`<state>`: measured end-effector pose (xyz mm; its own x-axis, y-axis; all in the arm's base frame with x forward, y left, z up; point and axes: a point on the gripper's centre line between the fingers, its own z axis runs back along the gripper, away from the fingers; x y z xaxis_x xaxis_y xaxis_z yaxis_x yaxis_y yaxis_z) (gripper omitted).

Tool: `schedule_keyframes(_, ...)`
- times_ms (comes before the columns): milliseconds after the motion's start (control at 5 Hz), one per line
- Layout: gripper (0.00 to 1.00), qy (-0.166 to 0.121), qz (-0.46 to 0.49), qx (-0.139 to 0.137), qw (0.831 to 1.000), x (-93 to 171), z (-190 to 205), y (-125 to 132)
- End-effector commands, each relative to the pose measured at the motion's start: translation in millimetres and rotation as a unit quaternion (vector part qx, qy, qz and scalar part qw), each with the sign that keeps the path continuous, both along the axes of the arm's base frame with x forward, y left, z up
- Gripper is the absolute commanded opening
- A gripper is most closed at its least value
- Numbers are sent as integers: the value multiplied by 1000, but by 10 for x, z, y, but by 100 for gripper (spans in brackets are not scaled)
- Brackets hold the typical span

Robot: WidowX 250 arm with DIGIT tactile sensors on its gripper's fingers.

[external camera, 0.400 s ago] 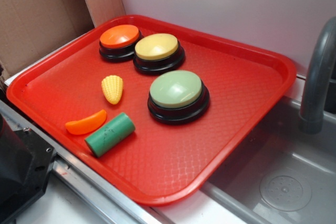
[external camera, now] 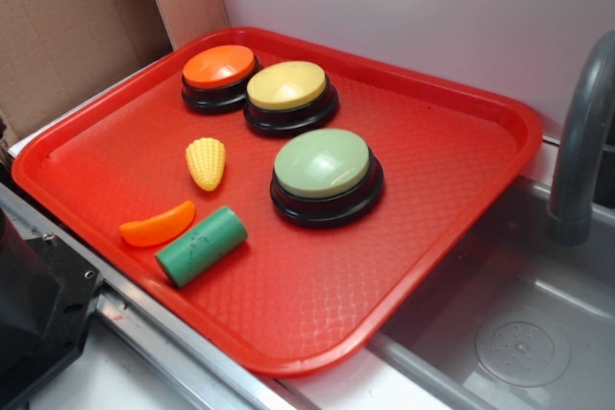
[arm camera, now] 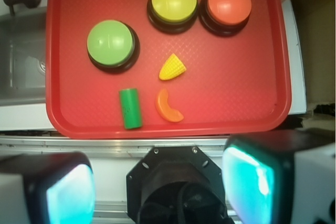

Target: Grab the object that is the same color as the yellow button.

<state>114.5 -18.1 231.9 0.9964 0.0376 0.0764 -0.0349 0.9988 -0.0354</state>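
Observation:
A small yellow toy corn cob, the object (external camera: 206, 161) (arm camera: 173, 67), lies on the red tray (external camera: 452, 156) (arm camera: 236, 87), left of the middle. The yellow button (external camera: 287, 85) (arm camera: 174, 1) stands at the tray's back, between an orange-topped button (external camera: 219, 66) (arm camera: 229, 3) and a pale green-topped button (external camera: 323, 163) (arm camera: 109, 42). My gripper (arm camera: 160, 182) is open, high above and short of the tray's near edge, with nothing between its fingers (arm camera: 68, 192). Only a dark corner at the exterior view's top left may belong to the arm.
An orange crescent slice (external camera: 157, 223) (arm camera: 168, 107) and a green cylinder (external camera: 201, 246) (arm camera: 130, 108) lie in front of the corn. A grey sink (external camera: 519, 333) with a tap (external camera: 581, 132) sits right of the tray. Cardboard (external camera: 67, 36) stands at the back left. The robot's black base (arm camera: 176, 182) is below the gripper.

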Motion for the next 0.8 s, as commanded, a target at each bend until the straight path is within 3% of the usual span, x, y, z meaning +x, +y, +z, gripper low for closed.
schedule_keyframes(0, 100, -14, 223, -28, 974, 305, -329, 2)
schedule_keyframes(200, 100, -9, 342, -42, 939, 528, -557, 96)
schedule_keyframes(400, 100, -23, 426, -33, 904, 761, -844, 201)
schedule_keyframes(600, 100, -30, 463, -29, 885, 911, -1160, 270)
